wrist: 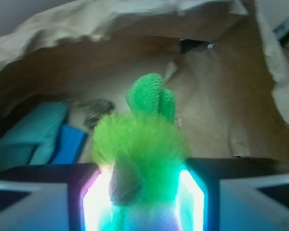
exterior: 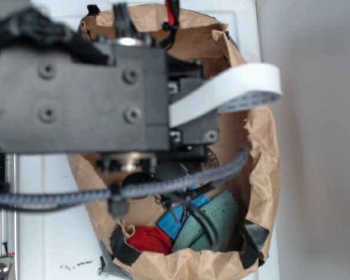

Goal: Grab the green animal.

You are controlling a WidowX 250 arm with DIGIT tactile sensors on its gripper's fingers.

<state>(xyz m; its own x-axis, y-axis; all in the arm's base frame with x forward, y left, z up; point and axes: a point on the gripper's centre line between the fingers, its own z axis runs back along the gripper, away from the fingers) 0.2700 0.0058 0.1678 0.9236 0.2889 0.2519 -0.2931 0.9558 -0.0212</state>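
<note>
The green animal [wrist: 139,139], a fluffy lime-green plush with darker knobbly green parts on top, fills the middle of the wrist view. It sits between my gripper [wrist: 142,175] fingers, pressed against the glowing pads on both sides. The left finger [wrist: 48,192] and right finger [wrist: 241,187] frame it at the bottom, so the gripper is shut on the plush. In the exterior view the arm [exterior: 76,99] hangs over the brown paper bag [exterior: 265,169] and hides both the gripper and the green animal.
Crumpled walls of the paper bag [wrist: 216,110] surround me. Inside lie a teal folded cloth [wrist: 29,134] [exterior: 219,224], a blue item [wrist: 70,142] [exterior: 175,224], a red cloth [exterior: 149,239] and a small metallic object [wrist: 96,108]. A white ribbon cable [exterior: 233,93] loops off the arm.
</note>
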